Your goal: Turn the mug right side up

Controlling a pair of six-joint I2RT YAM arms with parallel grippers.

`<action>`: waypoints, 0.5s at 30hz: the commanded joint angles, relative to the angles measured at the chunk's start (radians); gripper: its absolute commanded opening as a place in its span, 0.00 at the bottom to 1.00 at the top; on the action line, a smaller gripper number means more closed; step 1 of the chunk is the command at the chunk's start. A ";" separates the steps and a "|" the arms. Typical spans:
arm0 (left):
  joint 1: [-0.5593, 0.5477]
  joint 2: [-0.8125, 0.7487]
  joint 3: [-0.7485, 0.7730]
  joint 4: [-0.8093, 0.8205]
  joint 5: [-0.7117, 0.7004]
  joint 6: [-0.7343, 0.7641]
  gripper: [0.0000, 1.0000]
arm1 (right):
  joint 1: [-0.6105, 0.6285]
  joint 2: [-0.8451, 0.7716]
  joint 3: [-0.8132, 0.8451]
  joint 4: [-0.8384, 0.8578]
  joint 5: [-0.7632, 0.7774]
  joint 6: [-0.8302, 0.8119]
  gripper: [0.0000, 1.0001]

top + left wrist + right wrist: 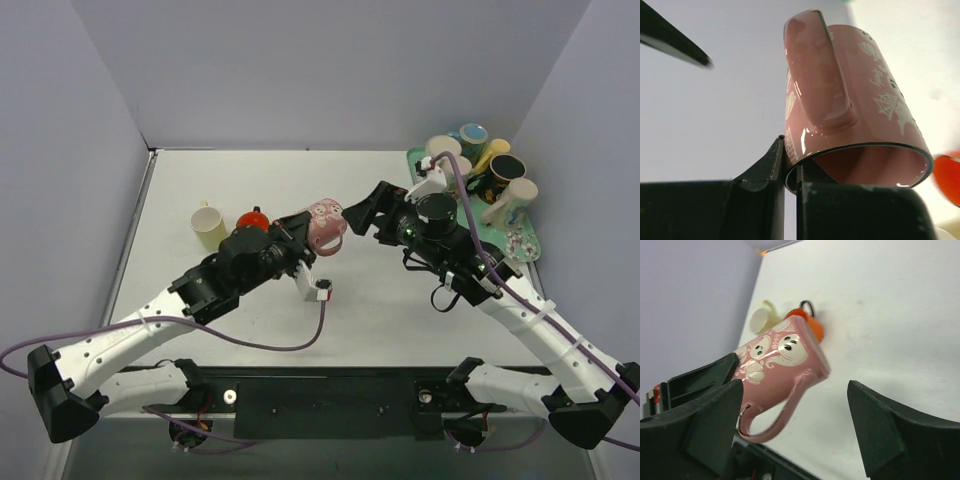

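The pink mug (326,224) with white ghost and spiderweb prints hangs tilted above the table, its base pointing away from the left arm. My left gripper (306,238) is shut on its rim. In the left wrist view the fingers (779,167) pinch the mug's wall (850,100) at the rim, one finger outside and one inside. My right gripper (358,214) is open just right of the mug. In the right wrist view the mug (780,362) and its handle (777,415) lie near my left finger (710,425), not touching it.
A cream mug (208,226) and a red mug (253,219) stand on the table left of the held mug; both show in the right wrist view (762,317) (812,325). A green tray (524,243) with several mugs sits at the back right.
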 commanded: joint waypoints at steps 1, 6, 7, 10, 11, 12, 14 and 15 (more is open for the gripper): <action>0.005 0.149 0.355 -0.385 -0.258 -0.461 0.00 | -0.017 -0.078 -0.011 -0.082 0.307 -0.158 0.81; 0.068 0.622 1.061 -1.038 -0.238 -0.980 0.00 | -0.080 -0.124 -0.077 -0.143 0.387 -0.207 0.83; 0.077 0.756 1.140 -1.184 -0.215 -1.092 0.00 | -0.119 -0.137 -0.084 -0.147 0.381 -0.200 0.83; 0.182 1.014 1.570 -1.502 -0.153 -1.264 0.00 | -0.193 -0.155 -0.147 -0.164 0.375 -0.200 0.83; 0.207 1.141 1.664 -1.547 -0.114 -1.324 0.00 | -0.230 -0.164 -0.169 -0.167 0.371 -0.203 0.83; 0.247 1.201 1.779 -1.589 -0.091 -1.388 0.00 | -0.261 -0.166 -0.176 -0.173 0.378 -0.206 0.83; 0.293 1.257 1.793 -1.560 -0.048 -1.418 0.00 | -0.295 -0.161 -0.190 -0.190 0.418 -0.220 0.83; 0.304 1.271 1.782 -1.533 -0.016 -1.435 0.00 | -0.304 -0.155 -0.195 -0.203 0.453 -0.229 0.83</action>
